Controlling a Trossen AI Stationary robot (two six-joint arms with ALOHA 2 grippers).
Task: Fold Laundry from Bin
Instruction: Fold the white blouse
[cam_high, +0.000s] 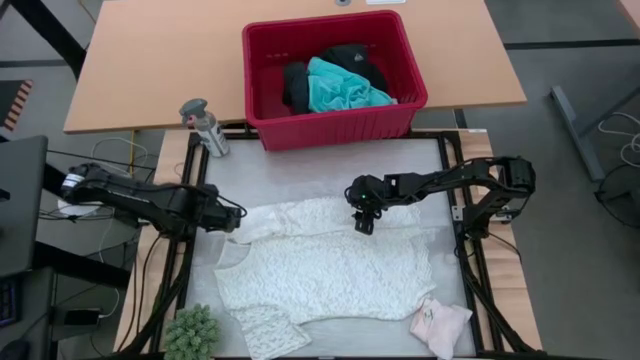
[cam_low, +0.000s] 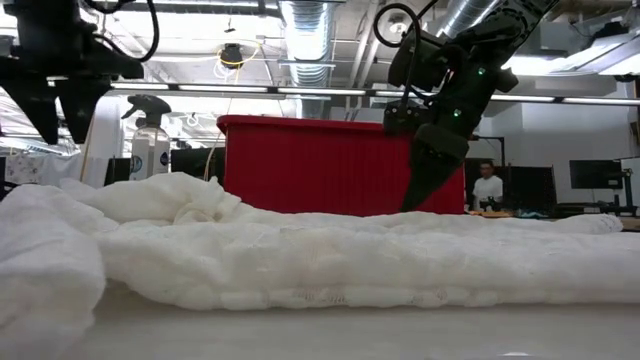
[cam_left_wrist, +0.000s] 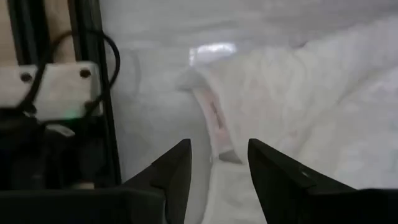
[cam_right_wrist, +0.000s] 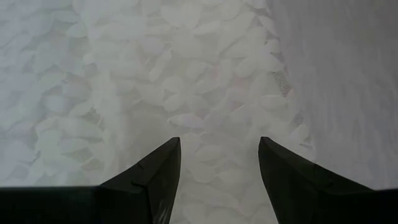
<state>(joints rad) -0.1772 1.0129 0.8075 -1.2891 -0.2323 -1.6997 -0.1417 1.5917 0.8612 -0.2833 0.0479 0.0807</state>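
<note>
The white lacy top (cam_high: 325, 262) lies flat mid-table, at 6 o'clock from the red bin (cam_high: 335, 75) — soft, light, floppy. Both the left gripper (cam_high: 237, 222) and right gripper (cam_high: 364, 226) are spread, empty — best pinch its edges.

A lab-like office: exposed ceiling ducts (cam_low: 310, 25), monitors (cam_low: 597, 176), a seated person (cam_low: 488, 186).

Hidden and cut-off parts around the white lacy top (cam_high: 320, 265)

A sleeve of the white lacy top runs off the high view's lower edge; beside it, a green plant (cam_high: 192, 332) and a pale pink piece (cam_high: 441, 326) are also clipped. Behind it, the red bin (cam_high: 335, 120) hides the lower layers of its clothing, and the low view shows only blurred folds.
</note>
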